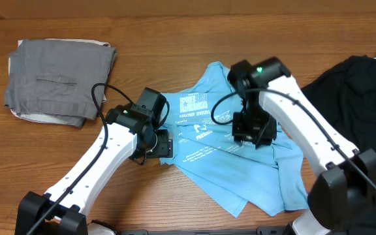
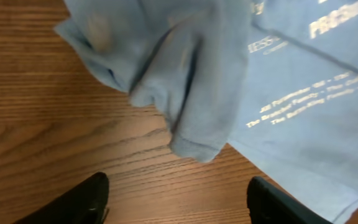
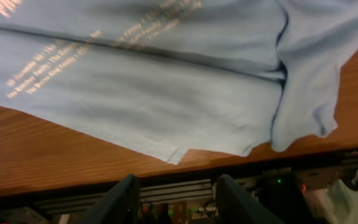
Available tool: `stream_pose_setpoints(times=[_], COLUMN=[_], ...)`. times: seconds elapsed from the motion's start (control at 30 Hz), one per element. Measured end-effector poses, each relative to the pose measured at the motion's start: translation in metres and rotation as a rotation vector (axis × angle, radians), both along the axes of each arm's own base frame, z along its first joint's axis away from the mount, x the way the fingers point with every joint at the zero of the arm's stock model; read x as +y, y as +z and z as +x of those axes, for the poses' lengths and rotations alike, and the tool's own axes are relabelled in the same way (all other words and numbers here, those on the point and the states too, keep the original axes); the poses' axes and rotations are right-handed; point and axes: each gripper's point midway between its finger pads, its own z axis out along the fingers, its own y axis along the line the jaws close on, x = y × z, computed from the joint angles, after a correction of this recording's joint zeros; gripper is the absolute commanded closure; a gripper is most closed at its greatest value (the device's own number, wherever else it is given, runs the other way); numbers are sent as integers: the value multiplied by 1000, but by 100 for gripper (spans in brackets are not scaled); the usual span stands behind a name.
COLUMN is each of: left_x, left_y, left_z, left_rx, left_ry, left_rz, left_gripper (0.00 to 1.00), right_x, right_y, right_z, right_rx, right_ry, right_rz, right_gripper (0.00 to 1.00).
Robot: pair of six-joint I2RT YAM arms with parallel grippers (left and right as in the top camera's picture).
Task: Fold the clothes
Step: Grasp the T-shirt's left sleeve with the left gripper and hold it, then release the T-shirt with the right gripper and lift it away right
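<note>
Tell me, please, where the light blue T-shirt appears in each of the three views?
Overhead: the T-shirt lies spread just right of centre, reaching toward the bottom edge.
Left wrist: the T-shirt fills the top and right, with a bunched fold hanging mid-frame.
Right wrist: the T-shirt covers the upper two thirds.
Shared landmark: the small pale text printed on it.

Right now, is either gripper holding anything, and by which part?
Nothing. The left gripper and right gripper both stand open, the shirt outside their jaws.
</note>
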Motion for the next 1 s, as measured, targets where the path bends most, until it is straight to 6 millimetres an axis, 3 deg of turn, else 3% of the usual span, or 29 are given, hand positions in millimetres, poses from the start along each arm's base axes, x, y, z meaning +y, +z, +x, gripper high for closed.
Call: stream_pose_setpoints(times=[0.27,0.4,0.47,0.6,0.7,0.83,1.0], left_x=[2,-1,-1,-1,-1,-1,-2], left_y=[-5,-5,-5,-5,-5,-5,-5], left_z=[-2,4,3,4,3,4,7], left_rx=[4,-20,-19,-20,-19,-20,-33], left_ry=[3,3,3,3,4,3,4], left_rz=[5,-5,-5,-5,-5,-5,-11], left_gripper=[24,24,24,24,23,24,25], right_x=[-8,4,15,24,29,38,38], right_y=[-31,-62,-75,-81,-82,-91,-114], right_z=[-59,-76,-93,-120,-129,-125,-125], right_rx=[28,62,102,174,194,157,121], right_ry=[-75,-101,-79,-37,-31,-40,-72], right_rz=[7,69,107,124,127,151,170], right_gripper=[54,91,95,93,93,96,96])
